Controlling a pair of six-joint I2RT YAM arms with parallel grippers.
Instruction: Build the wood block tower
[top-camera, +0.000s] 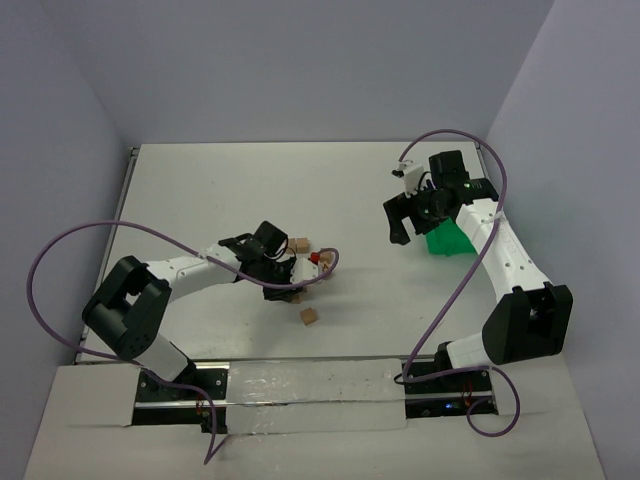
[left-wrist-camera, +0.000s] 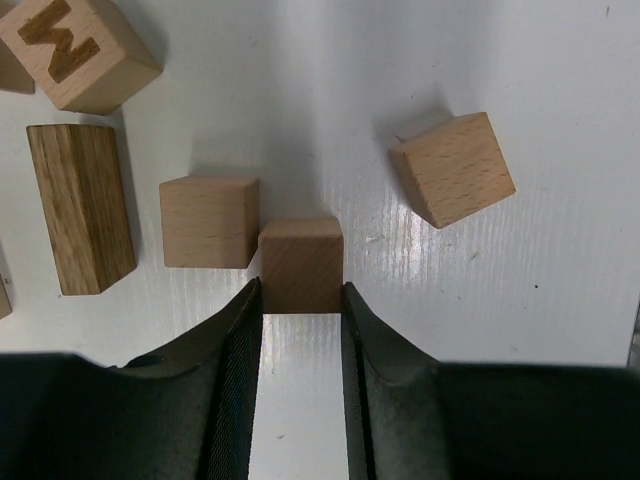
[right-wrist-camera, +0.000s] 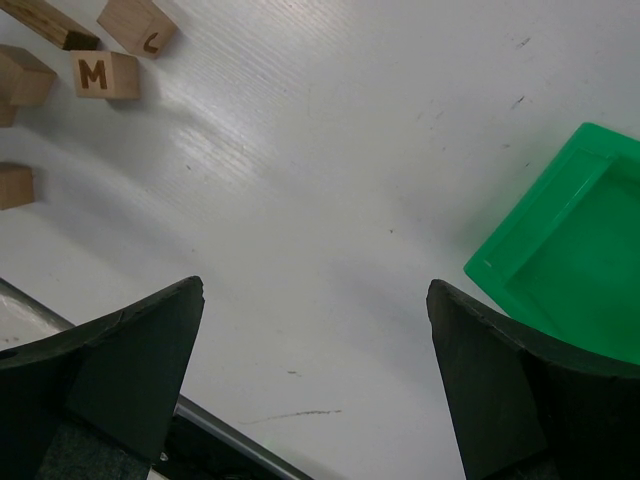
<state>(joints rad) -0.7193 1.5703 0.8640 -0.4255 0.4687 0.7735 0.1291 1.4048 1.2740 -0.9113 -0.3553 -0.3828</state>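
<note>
In the left wrist view my left gripper (left-wrist-camera: 302, 297) is shut on the near end of a plain light wooden cube (left-wrist-camera: 302, 262) that rests on the white table, one fingertip against each side. A second plain cube (left-wrist-camera: 208, 222) touches it on the left, and a third one (left-wrist-camera: 452, 168) lies tilted to the right. Further left are a dark oblong block (left-wrist-camera: 80, 208) and a cube marked M (left-wrist-camera: 80, 45). From above, the left gripper (top-camera: 298, 283) is low over this cluster. My right gripper (top-camera: 410, 222) hovers open and empty by the green bin.
The green bin (top-camera: 447, 240) sits at the right, its corner showing in the right wrist view (right-wrist-camera: 570, 270). One loose cube (top-camera: 309, 316) lies near the front, another (top-camera: 299, 244) behind the cluster. A small red piece (top-camera: 314, 258) is beside the left gripper. Purple cables loop over both arms.
</note>
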